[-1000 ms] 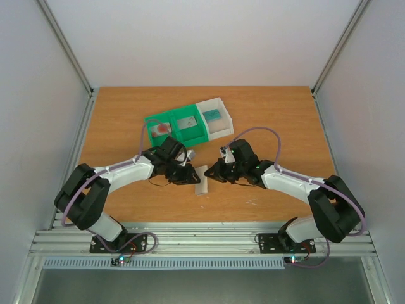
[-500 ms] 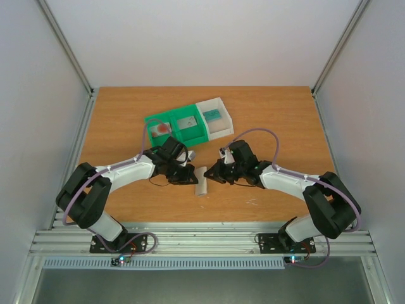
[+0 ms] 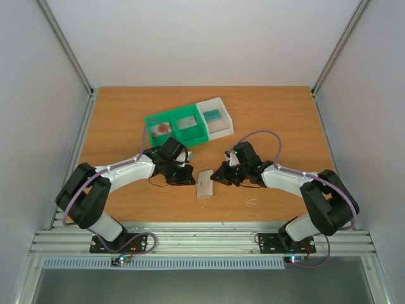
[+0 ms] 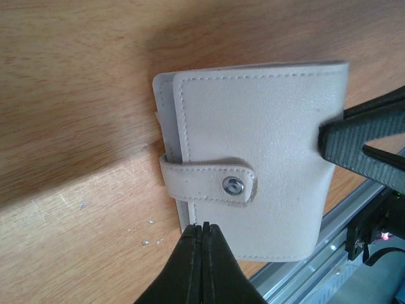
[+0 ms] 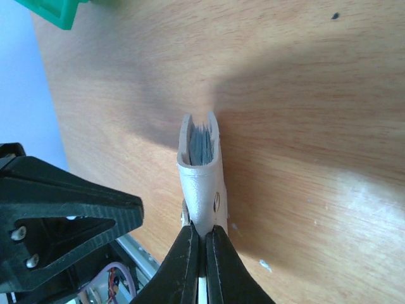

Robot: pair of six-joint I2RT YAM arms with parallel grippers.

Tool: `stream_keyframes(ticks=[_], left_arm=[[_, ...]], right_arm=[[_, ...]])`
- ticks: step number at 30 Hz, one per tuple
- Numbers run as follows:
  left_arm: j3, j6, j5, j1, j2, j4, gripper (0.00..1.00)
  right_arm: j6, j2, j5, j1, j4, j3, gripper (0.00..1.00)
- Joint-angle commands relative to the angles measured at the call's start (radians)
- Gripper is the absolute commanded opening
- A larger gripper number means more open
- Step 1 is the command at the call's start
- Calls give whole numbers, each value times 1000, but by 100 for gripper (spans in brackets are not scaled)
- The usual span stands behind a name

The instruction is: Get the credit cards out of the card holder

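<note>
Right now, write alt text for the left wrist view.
A pale beige card holder fills the view against a wooden table, its strap snapped shut. The left gripper, shut, sits at its lower edge, and the right gripper clamps its right edge.

**Wooden surface enclosed by pale walls**

An orange-brown, wood-grained surface (image 3: 278,120) is seen from above. Beyond its far edge a plain white back wall (image 3: 202,38) is set, and pale grey side walls are placed to the left (image 3: 31,126) and right (image 3: 373,126) of the surface. From its far corners a left aluminium post (image 3: 63,47) and a right aluminium post (image 3: 338,47) are carried upward at a slant. Along its near edge a band of ribbed aluminium rails (image 3: 202,240) is fixed, followed by a white slotted strip (image 3: 196,263) and a grey panel (image 3: 190,288). The surface is evenly lit. Soft shadows are cast on it, and pale specks and fine scratches are shown in the wrist views.
</note>
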Motion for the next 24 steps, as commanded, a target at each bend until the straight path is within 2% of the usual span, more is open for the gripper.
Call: stream_keyframes(ticks=[1,5,9,15,24], left_arm=[[20,-9,6,-5,-33,9,4],[38,-13,35,-22,-19,55,27],[93,20,34,-53,40,42,39],[180,56,-22,-75,133,-45,41],[144,44,-75,-95,151,-133,38]], right_arm=[[-23,21,-34,-11,28,-11,1],[15,15,-79,-11,96,-21,1],[39,11,-100,-11,116,-22,1],[47,4,-109,-11,128,-32,1],[25,-12,-107,-11,87,-7,1]])
